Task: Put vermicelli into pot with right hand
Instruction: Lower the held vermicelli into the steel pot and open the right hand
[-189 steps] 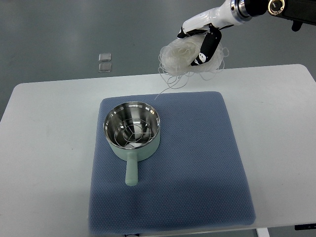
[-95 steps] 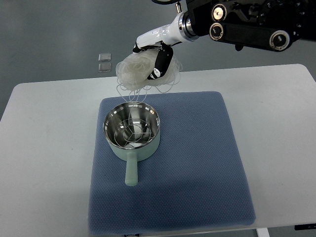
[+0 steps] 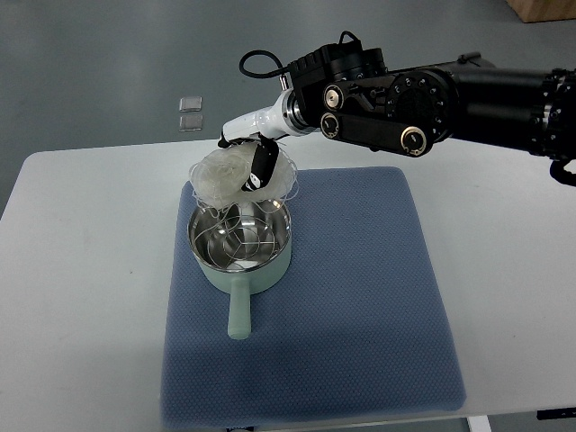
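Observation:
A pale green pot [image 3: 240,247] with a shiny steel inside and a short handle pointing toward me stands on the left part of a blue mat [image 3: 360,297]. My right hand [image 3: 249,160] reaches in from the right edge and is shut on a translucent white bundle of vermicelli [image 3: 220,175]. The bundle hangs just above the pot's far rim, and loose strands trail down into the pot. The left hand does not show in this view.
The mat lies on a white table [image 3: 81,270]. Two small clear packets [image 3: 190,114] lie on the grey floor beyond the table's far edge. My black forearm [image 3: 432,99] crosses the upper right of the picture.
My right hand has carried the vermicelli leftward and down, from beyond the mat's far edge to just over the pot. Strands now dangle into the pot.

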`<act>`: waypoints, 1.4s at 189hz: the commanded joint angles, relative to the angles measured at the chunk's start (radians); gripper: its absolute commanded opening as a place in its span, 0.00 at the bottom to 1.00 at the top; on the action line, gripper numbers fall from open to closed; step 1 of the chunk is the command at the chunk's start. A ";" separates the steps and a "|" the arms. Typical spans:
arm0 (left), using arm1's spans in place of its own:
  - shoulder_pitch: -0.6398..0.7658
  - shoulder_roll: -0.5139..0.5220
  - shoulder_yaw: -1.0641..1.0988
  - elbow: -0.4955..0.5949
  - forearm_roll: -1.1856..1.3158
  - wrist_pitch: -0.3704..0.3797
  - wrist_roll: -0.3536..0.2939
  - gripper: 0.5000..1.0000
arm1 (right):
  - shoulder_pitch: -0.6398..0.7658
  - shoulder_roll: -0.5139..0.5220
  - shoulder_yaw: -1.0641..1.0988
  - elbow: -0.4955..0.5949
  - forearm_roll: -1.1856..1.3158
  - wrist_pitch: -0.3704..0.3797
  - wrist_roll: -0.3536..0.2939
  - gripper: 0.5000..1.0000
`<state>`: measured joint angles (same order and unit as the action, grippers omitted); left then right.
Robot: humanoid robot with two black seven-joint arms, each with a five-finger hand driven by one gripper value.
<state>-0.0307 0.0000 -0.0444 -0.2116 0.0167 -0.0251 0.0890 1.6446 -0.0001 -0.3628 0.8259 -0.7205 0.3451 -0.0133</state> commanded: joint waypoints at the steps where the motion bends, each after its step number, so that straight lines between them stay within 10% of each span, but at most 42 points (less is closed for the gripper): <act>1: 0.000 0.000 0.001 0.000 0.000 -0.001 0.000 1.00 | -0.020 0.000 0.002 -0.004 0.003 0.000 0.001 0.00; 165: 0.000 0.000 0.001 0.003 0.000 0.001 0.000 1.00 | -0.135 0.000 0.070 0.007 0.078 0.037 0.015 0.00; 188: 0.000 0.000 0.001 0.003 0.000 0.001 0.000 1.00 | -0.155 0.000 0.070 0.004 0.079 0.035 0.015 0.58; 207: 0.000 0.000 0.001 0.005 0.000 0.001 0.000 1.00 | -0.158 0.000 0.073 -0.001 0.079 0.037 0.015 0.79; 265: 0.000 0.000 0.001 0.005 0.000 0.001 0.000 1.00 | -0.128 0.000 0.137 -0.005 0.092 0.069 0.015 0.86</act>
<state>-0.0305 0.0000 -0.0429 -0.2077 0.0170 -0.0251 0.0890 1.4999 0.0000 -0.2755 0.8221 -0.6345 0.3954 0.0018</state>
